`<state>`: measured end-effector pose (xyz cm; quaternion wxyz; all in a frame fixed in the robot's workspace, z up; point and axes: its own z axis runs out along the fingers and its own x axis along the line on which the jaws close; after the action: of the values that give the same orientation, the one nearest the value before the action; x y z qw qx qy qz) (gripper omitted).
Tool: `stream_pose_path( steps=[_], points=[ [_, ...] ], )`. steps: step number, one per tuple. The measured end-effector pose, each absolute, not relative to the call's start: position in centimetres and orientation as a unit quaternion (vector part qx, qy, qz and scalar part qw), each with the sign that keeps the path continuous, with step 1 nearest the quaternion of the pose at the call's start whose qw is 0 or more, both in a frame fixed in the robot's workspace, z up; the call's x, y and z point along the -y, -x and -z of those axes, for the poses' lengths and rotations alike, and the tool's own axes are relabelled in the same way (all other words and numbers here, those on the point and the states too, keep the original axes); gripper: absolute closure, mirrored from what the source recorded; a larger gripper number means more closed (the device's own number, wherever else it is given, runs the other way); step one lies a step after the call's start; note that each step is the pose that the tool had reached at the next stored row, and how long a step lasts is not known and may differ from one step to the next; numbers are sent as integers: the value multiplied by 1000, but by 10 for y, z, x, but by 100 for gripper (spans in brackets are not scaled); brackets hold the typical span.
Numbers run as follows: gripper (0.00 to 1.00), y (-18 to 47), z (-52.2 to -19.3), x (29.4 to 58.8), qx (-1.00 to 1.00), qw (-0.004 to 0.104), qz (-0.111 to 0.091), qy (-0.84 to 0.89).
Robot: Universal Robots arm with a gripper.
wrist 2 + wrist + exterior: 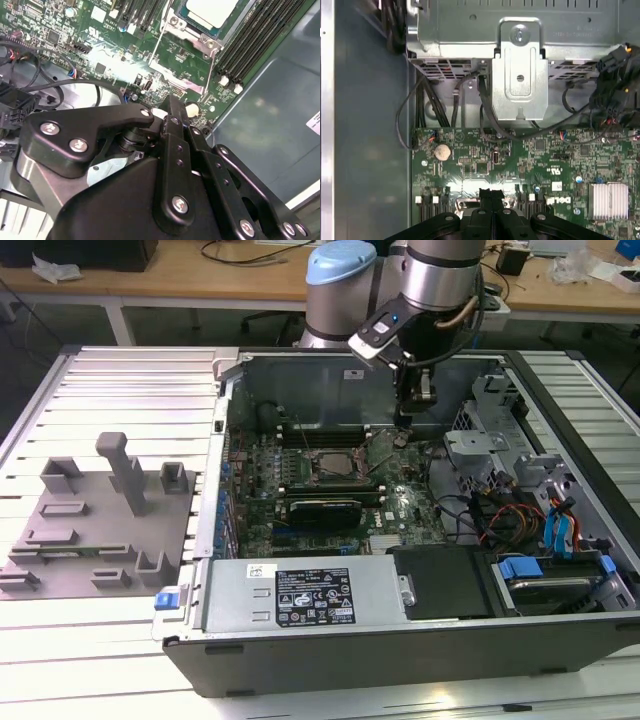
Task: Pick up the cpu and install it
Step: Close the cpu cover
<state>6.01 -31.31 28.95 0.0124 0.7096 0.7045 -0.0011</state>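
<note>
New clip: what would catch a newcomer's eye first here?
The open computer case stands out in the exterior view, with the gripper hanging over its green motherboard, jaws together. In the second wrist view the pale cpu lies in the socket frame. A grey moulded tray sits at the exterior view's left.

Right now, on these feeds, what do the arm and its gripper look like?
The arm is a silver-grey metal tube with a pale blue joint cap. A small dark module with a blue light sits at the wrist, beside a tan cable. The gripper is made of matte black linkage bars with silver screw heads.
</note>
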Motion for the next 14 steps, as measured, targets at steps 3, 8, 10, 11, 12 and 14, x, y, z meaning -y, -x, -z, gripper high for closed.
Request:
stream_pose_path(
  steps=[3,8,10,11,12,14],
  points=[
    [89,-61,-289,313,-705,12,1,-710],
    [89,-70,-286,313,-705,8,5,-710],
    [89,-71,-281,313,-705,5,9,-710],
    [89,-71,-277,313,-705,3,11,-710],
    [89,-72,-275,313,-705,1,12,-710],
    [89,-74,-273,313,-705,1,13,-709]
  ],
)
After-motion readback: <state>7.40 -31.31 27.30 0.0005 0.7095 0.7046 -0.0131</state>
